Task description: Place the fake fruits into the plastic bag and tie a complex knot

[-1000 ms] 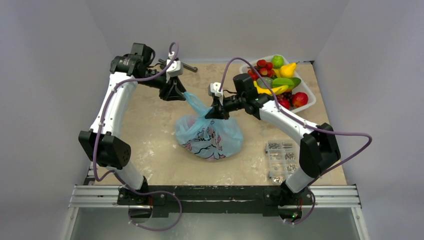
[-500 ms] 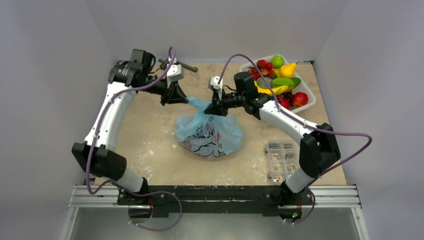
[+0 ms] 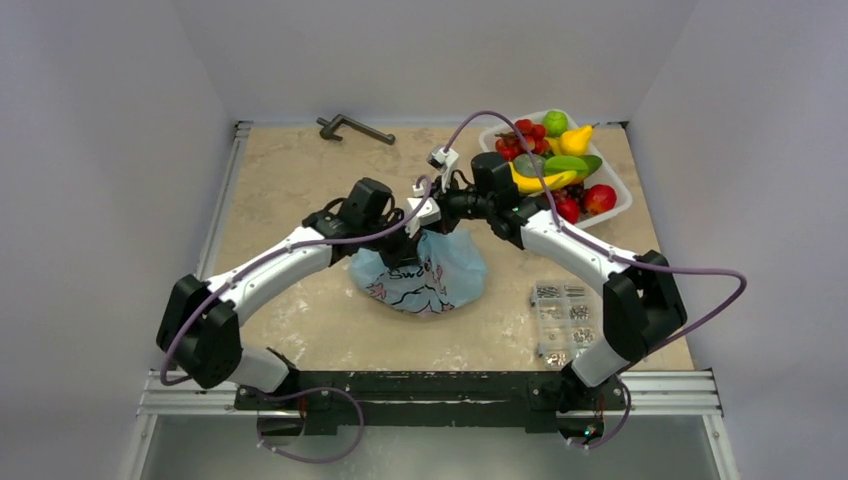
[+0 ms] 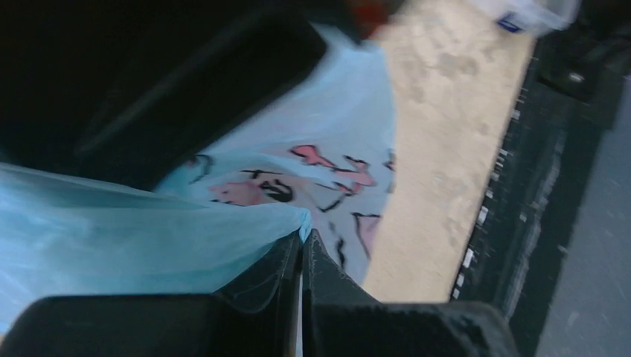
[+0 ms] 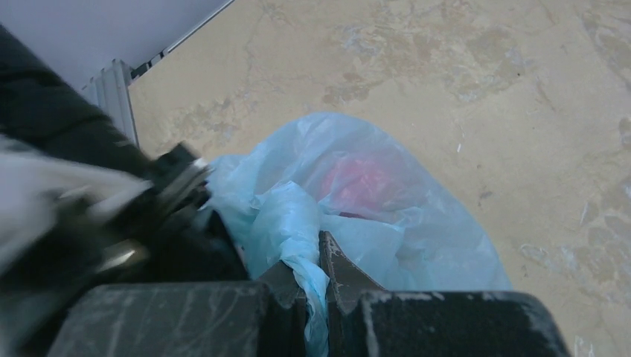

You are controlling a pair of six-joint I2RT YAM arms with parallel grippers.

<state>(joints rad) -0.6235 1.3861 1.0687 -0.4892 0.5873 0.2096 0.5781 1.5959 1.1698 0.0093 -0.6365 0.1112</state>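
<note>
Top external: we see the plastic bag [image 3: 428, 278] at the centre of the worktop [image 3: 300, 180], with both arms meeting over its top. Our left claw [image 4: 301, 249] pinches a fold of bag film, and the right claw [image 5: 320, 264] pinches a twisted strip. Fake fruits [image 3: 560, 165] fill the tray [image 3: 612, 213] at upper right.

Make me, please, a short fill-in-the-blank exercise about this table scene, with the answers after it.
The plastic bag is light ___ in colour.
The left gripper and the right gripper both pinch the same thing, the ___.
The fake fruits outside the bag lie in a white ___.
The clear box of screws lies to the bag's ___.
Missing words: blue; bag; tray; right.
</note>
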